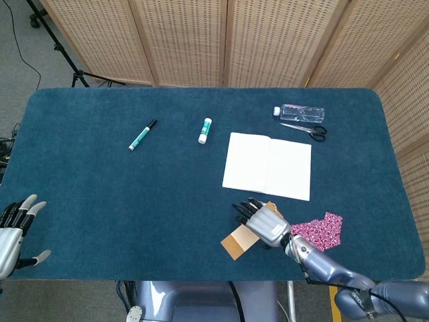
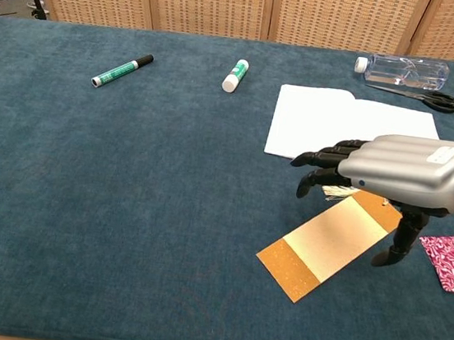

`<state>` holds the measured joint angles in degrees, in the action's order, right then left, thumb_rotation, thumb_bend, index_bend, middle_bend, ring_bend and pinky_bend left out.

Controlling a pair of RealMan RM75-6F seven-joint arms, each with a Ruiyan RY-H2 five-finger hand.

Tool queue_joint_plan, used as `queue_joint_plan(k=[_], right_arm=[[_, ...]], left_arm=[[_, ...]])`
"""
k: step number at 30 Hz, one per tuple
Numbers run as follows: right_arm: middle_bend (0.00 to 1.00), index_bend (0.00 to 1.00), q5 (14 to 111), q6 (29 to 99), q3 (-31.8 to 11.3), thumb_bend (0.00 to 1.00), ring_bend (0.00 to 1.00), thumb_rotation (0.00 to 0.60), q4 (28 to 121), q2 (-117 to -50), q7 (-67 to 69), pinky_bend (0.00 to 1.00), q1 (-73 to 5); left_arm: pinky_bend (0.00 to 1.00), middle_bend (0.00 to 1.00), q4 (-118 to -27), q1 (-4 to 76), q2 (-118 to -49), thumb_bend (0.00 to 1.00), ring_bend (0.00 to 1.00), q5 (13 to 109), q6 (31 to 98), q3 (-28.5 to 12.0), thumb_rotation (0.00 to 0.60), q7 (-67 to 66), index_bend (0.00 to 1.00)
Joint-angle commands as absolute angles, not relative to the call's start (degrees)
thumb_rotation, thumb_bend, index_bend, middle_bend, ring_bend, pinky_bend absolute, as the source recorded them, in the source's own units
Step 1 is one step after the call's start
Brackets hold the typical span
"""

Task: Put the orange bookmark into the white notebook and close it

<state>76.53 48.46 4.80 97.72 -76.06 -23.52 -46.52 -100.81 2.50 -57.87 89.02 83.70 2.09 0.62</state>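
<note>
The orange bookmark point(image 2: 322, 248) lies flat on the blue table, its tassel end pointing toward the white notebook point(image 2: 344, 126), which lies open just behind it. In the head view the bookmark point(image 1: 234, 244) shows partly under my right hand point(image 1: 263, 224). My right hand point(image 2: 392, 174) hovers over the bookmark's upper end with fingers spread and the thumb hanging down beside the bookmark's right edge; it holds nothing. The open notebook point(image 1: 268, 166) is right of the table's centre. My left hand point(image 1: 13, 231) hovers open over the table's near left corner.
A green marker point(image 1: 142, 135) and a glue stick point(image 1: 205, 130) lie left of the notebook. A clear bottle point(image 1: 299, 112) and scissors point(image 1: 305, 129) sit behind it. A pink patterned cloth point(image 1: 318, 231) lies to the right of my right hand.
</note>
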Motion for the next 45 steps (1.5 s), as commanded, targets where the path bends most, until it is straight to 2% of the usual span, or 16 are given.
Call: queue_joint_plan(k=[1, 8, 21, 34, 45], right_arm=[[0.0, 0.2, 75.2, 47.3, 4.2, 0.0, 0.0, 0.6, 97.3, -76.9, -24.8, 0.05, -47.0], [0.0, 0.26, 72.7, 46.2, 3.7, 0.0, 0.0, 0.6, 96.8, -78.1, -27.8, 0.05, -47.3], [0.0, 0.26, 74.1, 46.5, 3.7, 0.0, 0.0, 0.6, 93.8, -79.7, -27.2, 0.05, -46.5], [0.0, 0.27, 85.4, 49.5, 6.2, 0.0, 0.0, 0.6, 87.7, -80.8, -16.3, 0.05, -44.3], [0.0, 0.27, 88.9, 50.9, 6.0, 0.0, 0.0, 0.6, 83.7, -82.7, -11.5, 0.05, -43.7]], left_arm=[[0.0, 0.0, -100.8, 2.5, -57.8, 0.0, 0.0, 88.9, 83.7, 2.0, 0.6, 0.7, 0.0], [0.0, 0.0, -100.8, 2.5, -57.7, 0.0, 0.0, 88.8, 83.6, 2.0, 0.6, 1.1, 0.0], [0.0, 0.0, -100.8, 2.6, -57.7, 0.0, 0.0, 88.6, 83.4, 2.0, 0.6, 1.0, 0.0], [0.0, 0.0, -101.0, 2.8, -57.8, 0.0, 0.0, 88.2, 83.0, 1.9, 0.6, 0.7, 0.0], [0.0, 0.0, -101.2, 2.9, -58.0, 0.0, 0.0, 87.9, 82.7, 1.9, 0.6, 0.0, 0.0]])
